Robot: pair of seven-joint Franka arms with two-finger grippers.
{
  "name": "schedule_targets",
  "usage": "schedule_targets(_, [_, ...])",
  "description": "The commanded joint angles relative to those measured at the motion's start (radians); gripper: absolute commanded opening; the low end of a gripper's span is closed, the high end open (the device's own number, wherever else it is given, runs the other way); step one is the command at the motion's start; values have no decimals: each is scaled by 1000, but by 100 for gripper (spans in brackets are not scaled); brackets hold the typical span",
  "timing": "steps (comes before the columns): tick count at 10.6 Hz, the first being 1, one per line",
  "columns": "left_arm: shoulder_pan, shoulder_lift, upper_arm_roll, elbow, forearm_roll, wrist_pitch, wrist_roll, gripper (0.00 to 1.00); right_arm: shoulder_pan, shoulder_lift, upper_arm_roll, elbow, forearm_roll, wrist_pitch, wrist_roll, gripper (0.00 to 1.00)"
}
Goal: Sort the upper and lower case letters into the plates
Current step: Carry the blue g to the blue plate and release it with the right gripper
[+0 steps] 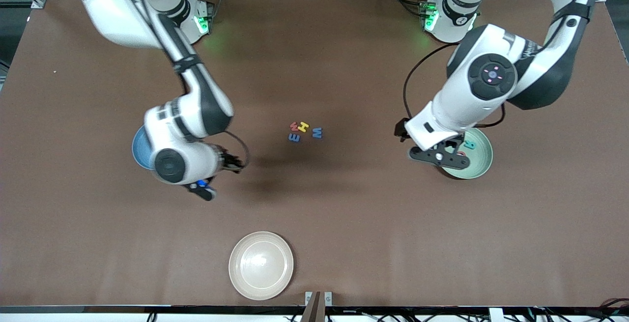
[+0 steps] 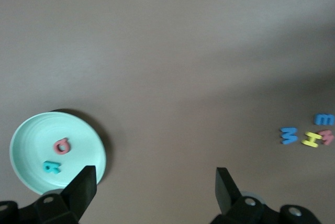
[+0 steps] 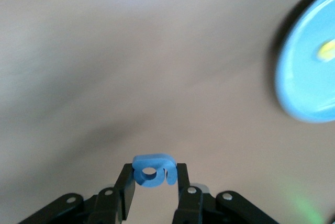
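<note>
Nearest the front camera sits a round cream-white plate, bare, shallow and no part of the sorting; it lies well apart from everything else on the wide brown table.

Of the two sorting plates, the round matte blue plate lies toward the right arm's end, mostly hidden under that arm in the front view; the right wrist view shows a small yellow piece in it. The round pale mint green plate lies toward the left arm's end and holds a small red letter and a teal letter.

Over the mint plate's edge hangs the left gripper, jaws spread wide and empty. It is moving toward the letters at mid-table.

The right gripper is over bare table just beside the blue plate, fingers clenched on a small flat blue foam letter with a round hole.

Four letters remain in a tight cluster at mid-table between the two plates: a red one, a yellow H, a blue W and a blue E-like piece.

The step in hand seems to be the carry of the blue letter to a plate. If it belongs in the blue plate, the next move calls for a short swing over that plate's middle, then letting go low so the light piece does not bounce out. Nothing stands in the path.
</note>
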Motion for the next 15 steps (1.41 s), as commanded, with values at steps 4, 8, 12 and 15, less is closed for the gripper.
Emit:
schedule_targets(4, [-107, 35, 3, -19, -6, 16, -16, 100, -196, -151, 13, -283, -46, 41, -320, 0])
schedule_targets(8, [-165, 75, 1, -9, 32, 47, -11, 100, -292, -171, 12, -389, -64, 161, -458, 0])
schedule_targets(12, [-240, 95, 0, -16, 120, 82, 30, 100, -312, -164, 12, -452, -101, 267, -473, 7])
schedule_targets(15, [-278, 126, -2, -8, 117, 104, 195, 100, -314, -163, 13, -449, -101, 255, -472, 100])
